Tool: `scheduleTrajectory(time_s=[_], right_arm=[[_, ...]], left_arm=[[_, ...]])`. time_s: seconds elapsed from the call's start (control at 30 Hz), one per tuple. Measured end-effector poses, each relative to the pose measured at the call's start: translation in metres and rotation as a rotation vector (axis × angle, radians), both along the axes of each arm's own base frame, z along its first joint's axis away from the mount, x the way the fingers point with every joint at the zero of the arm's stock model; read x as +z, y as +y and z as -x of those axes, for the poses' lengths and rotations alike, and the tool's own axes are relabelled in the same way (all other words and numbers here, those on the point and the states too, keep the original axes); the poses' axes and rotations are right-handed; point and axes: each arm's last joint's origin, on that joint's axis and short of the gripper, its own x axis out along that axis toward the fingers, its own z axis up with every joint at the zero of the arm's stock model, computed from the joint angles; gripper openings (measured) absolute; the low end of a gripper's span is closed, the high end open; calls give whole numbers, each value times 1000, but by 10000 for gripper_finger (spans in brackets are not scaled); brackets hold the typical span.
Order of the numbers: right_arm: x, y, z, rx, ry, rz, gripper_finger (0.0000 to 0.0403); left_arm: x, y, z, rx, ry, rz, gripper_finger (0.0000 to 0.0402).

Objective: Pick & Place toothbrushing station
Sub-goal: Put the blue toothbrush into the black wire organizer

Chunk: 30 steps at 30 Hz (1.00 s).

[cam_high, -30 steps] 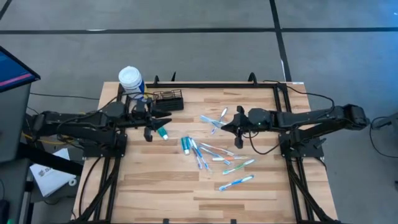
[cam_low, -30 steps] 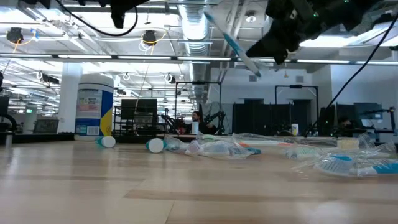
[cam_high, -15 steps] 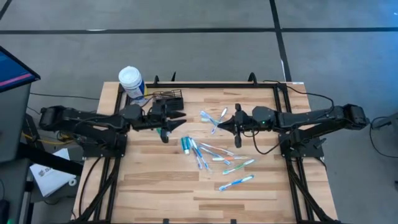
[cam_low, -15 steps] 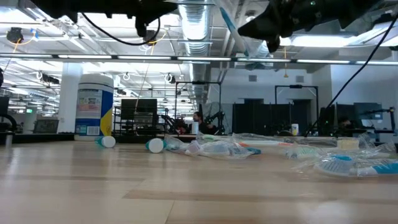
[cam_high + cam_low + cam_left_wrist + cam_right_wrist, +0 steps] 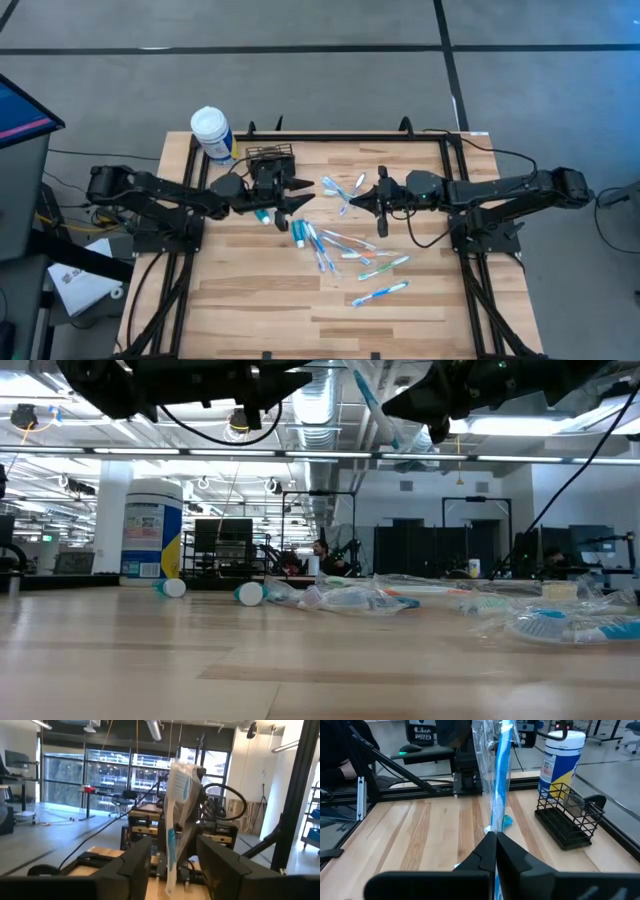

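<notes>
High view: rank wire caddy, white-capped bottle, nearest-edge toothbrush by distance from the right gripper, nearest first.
From the right gripper:
1. Wire caddy, far side of the table, toward the left arm.
2. Nearest-edge toothbrush, alone toward the table's near edge.
3. White-capped bottle, far left corner, beyond the caddy.

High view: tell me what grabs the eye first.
The two dark arms meet nose to nose over the table's middle, the right gripper shut on a wrapped toothbrush held up between them. The left gripper hangs facing it, beside the black wire caddy. Below them a scatter of wrapped toothbrushes lies on the wooden table.
</notes>
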Motion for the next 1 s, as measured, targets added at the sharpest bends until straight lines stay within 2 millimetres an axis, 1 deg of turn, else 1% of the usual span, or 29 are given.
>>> scheduleTrajectory(time_s=[0.17, 0.37, 0.6, 1.0], right_arm=[[0, 0, 0, 0, -1, 0, 0], [1, 0, 0, 0, -9, 0, 0], [3, 1, -1, 25, -30, -5, 0], [3, 1, -1, 25, -28, -5, 0]], left_arm=[[-6, 1, -6, 27, -39, 5, 204], [-7, 3, -13, 54, -70, 12, 226], [-2, 3, -31, 54, -86, 12, 224], [2, 3, -51, 22, -98, 2, 222]])
